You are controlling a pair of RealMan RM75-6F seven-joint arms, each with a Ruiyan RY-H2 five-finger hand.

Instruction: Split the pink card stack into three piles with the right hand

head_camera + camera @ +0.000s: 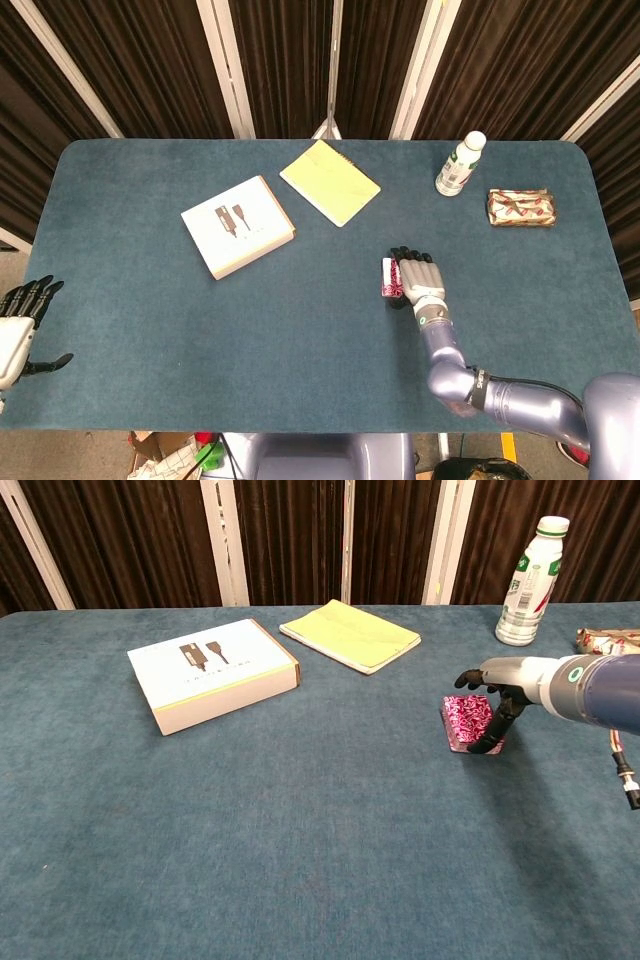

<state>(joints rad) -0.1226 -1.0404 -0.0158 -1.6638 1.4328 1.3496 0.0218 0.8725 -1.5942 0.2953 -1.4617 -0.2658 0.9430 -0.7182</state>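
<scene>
Teal felt covers the table [300, 350]. At its left edge the left hand [22, 315] rests idle, fingers apart, holding nothing. Right of centre lies the pink card stack [468, 721], flat on the felt. The right hand [497, 702] arches over it, thumb at its near right edge; no cards appear lifted. The stack looks light, thin and slick; a portion is best pinched by its side edges.
</scene>
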